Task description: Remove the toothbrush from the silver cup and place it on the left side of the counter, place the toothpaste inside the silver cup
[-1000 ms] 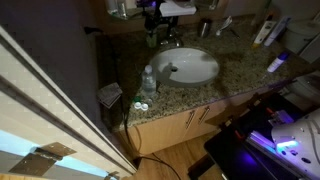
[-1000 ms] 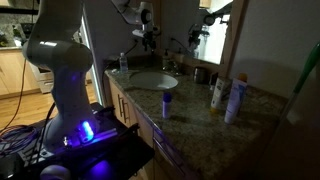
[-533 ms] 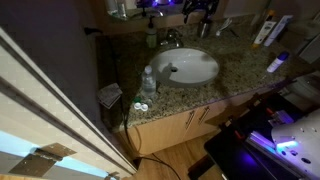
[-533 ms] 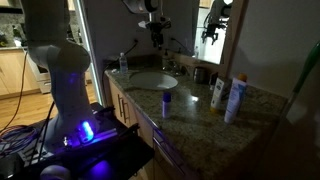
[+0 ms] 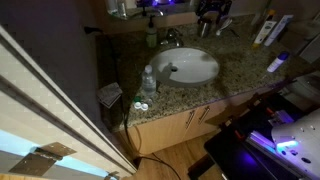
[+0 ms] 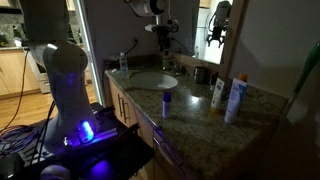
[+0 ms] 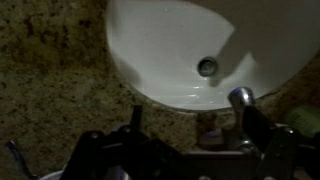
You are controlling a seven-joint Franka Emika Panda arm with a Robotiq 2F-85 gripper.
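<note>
With the hand (image 7: 190, 118) spread apart near the faucet, lower straight over the silver cup (image 5: 205, 29) behind the sink (image 5: 190, 66) on the tabletop (image 5: 250, 68), centre on the toothbrush, too small to discern, then close gently.

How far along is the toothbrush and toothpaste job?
Nothing visibly done. Gripper hangs open and empty above the sink edge, short of the silver cup. Left: pull the toothbrush, set it on the counter, load the toothpaste.
</note>
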